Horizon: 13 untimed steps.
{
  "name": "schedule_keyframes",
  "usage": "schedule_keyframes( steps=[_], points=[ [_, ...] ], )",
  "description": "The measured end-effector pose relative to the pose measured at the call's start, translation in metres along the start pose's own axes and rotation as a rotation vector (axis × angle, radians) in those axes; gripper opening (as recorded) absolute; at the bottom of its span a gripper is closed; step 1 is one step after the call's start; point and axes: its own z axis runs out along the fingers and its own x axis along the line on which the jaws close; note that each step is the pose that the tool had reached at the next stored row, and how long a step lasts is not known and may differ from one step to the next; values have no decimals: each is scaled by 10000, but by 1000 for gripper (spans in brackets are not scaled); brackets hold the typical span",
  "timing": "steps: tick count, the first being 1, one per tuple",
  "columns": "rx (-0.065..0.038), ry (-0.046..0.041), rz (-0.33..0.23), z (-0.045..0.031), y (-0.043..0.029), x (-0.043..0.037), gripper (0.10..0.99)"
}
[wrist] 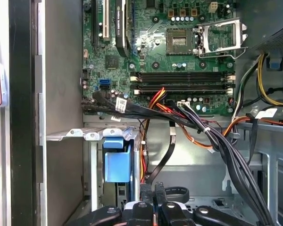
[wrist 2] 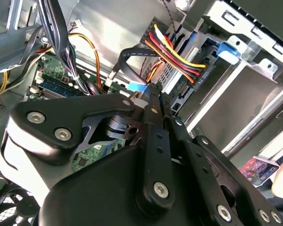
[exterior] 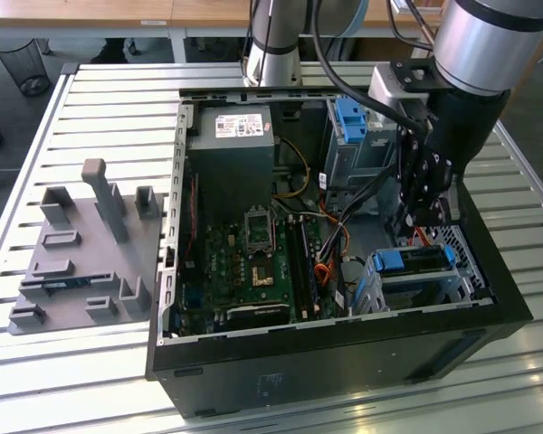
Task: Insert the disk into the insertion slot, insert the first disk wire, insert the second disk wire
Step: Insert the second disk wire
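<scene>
The disk [exterior: 414,261], in its blue carrier, lies inside the insertion slot [exterior: 464,256], a low perforated grey cage at the case's corner on the exterior view's right. My gripper [exterior: 414,222] hangs just above the disk's inner end. In both wrist views its black fingers are pressed together on a flat black wire [wrist: 161,159] with a blue-marked plug [wrist 2: 137,86] at the tips [wrist 2: 153,92]. A red, yellow and orange wire bundle [wrist 2: 177,54] reaches a black plug at the disk's rear. The carrier's blue tab [wrist: 118,161] sits beside the gripper [wrist: 153,189].
The open black case [exterior: 344,362] stands on a slatted metal table [exterior: 118,99]. Inside are the motherboard [wrist: 179,56], a power supply [exterior: 231,149], loose cable bundles [wrist: 226,146] and a taller cage with a blue latch [exterior: 351,122]. A grey fixture plate [exterior: 81,262] lies on the exterior view's left.
</scene>
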Motion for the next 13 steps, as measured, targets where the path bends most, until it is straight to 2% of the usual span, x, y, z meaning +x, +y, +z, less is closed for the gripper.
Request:
schedule_keyframes(
  steps=[6,13],
  points=[
    [8,-3,-223,1,-13,8,141],
    [10,-18,-256,-4,-15,71,141]
  ],
)
